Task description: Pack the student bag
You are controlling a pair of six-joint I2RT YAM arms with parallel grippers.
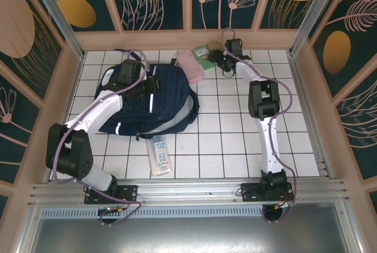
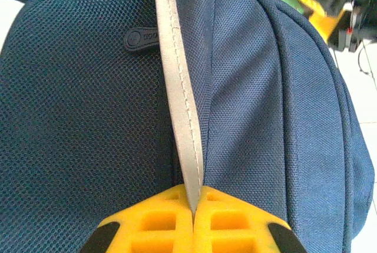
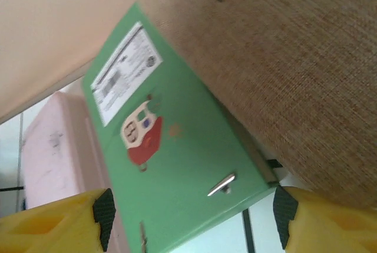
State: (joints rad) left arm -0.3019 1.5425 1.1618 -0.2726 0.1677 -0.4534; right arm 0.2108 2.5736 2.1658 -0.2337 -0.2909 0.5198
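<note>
Two arms reaching far. Left gripper [image 2: 193, 209] pinched tight on shiny grey stripe [image 2: 179, 105] of bumpy navy student bag [image 2: 76, 147]. Right gripper [image 3: 191, 220] spread wide, beside flat green book [image 3: 177, 147].

The student bag [image 1: 171, 97] is a large dark navy backpack lying flat on the left half of the tiled table [image 1: 235, 141]. A pale reflective stripe [image 2: 179, 117] runs lengthwise down its coarse woven fabric, which bunches slightly beside it.
</note>
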